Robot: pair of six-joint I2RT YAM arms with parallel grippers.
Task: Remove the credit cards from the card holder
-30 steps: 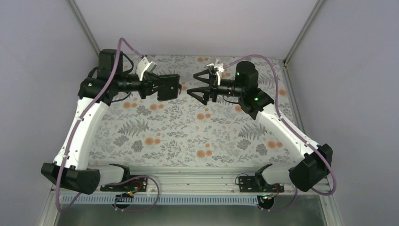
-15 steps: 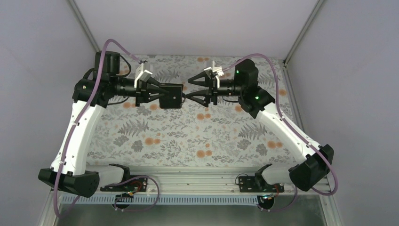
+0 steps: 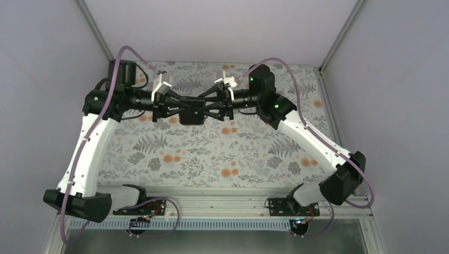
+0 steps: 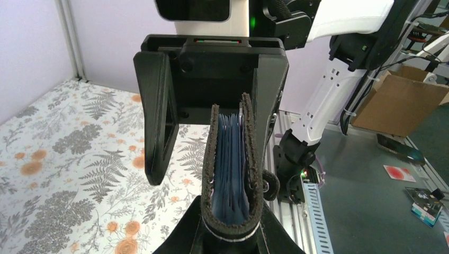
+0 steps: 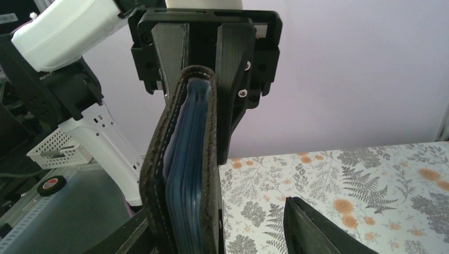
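The black card holder (image 3: 193, 112) hangs above the middle of the table, held upright and edge-on. My left gripper (image 3: 182, 110) is shut on its folded spine end (image 4: 231, 217). Blue inner sleeves (image 4: 231, 159) show between its two black covers. The credit cards are hidden; no red shows. My right gripper (image 3: 204, 107) faces the left one and straddles the holder's free end (image 5: 185, 159). One right finger (image 5: 124, 235) lies against a cover, while the other finger (image 5: 317, 227) stands well apart from it. The right jaws are open.
The floral tablecloth (image 3: 212, 153) lies below both arms. Purple cables (image 3: 124, 50) arch over the wrists. Grey walls enclose the back and sides. Beyond the near edge are a metal rail (image 4: 312, 201), a cardboard box (image 4: 397, 100) and a white basket (image 5: 53, 153).
My right arm has moved left until its fingers straddle the holder, and its jaws have narrowed. My left arm shifted the holder slightly toward the near side early on, then held nearly still.
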